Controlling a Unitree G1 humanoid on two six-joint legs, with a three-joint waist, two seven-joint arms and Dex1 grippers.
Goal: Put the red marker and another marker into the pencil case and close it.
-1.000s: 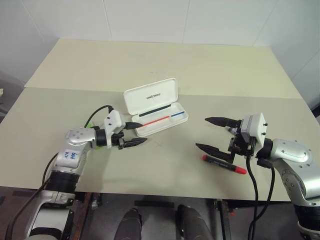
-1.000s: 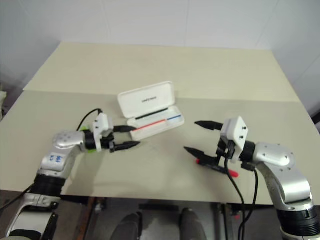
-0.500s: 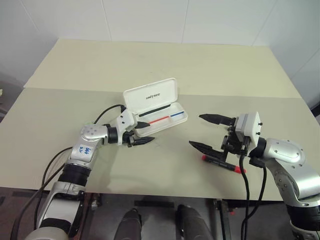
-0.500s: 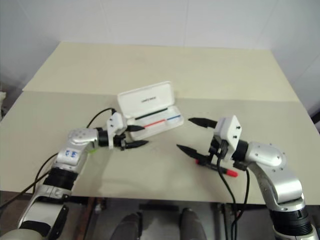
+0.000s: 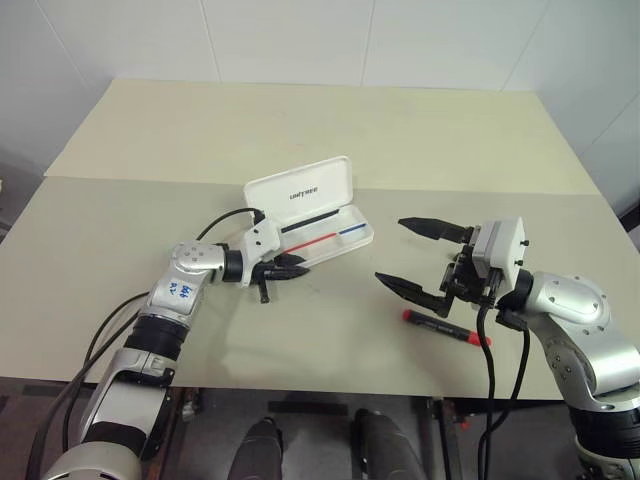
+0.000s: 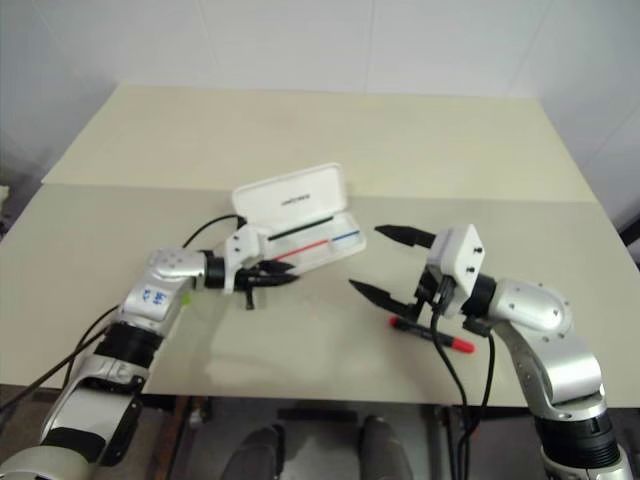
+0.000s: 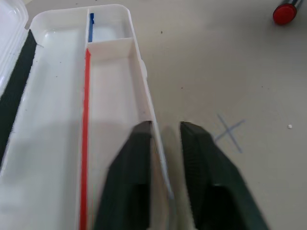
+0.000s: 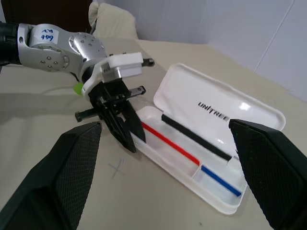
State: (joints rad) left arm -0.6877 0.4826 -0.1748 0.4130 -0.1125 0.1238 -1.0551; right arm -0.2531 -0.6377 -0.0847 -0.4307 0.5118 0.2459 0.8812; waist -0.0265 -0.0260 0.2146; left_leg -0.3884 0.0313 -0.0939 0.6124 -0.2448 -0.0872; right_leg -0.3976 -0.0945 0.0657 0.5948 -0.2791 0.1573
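Note:
The white pencil case (image 5: 300,188) lies open at the table's middle, lid propped up, red and blue stripes in its tray (image 7: 110,81). My left gripper (image 5: 298,266) is shut on the tray's near wall at its left end, one finger inside and one outside. The red marker (image 5: 446,327) lies flat on the table to the right, beneath my right gripper (image 5: 391,250), which hovers wide open above it and holds nothing. Behind the left arm, a bit of the green highlighter (image 8: 76,87) peeks out on the table.
A small blue cross (image 7: 229,134) is drawn on the tabletop just in front of the case. A black cable (image 5: 225,222) loops over the left wrist. The table's near edge (image 5: 320,398) runs close below both arms.
My left arm has reached right to the case and its fingers have closed on the tray's near wall. The right gripper has drifted slightly toward the case and stays open.

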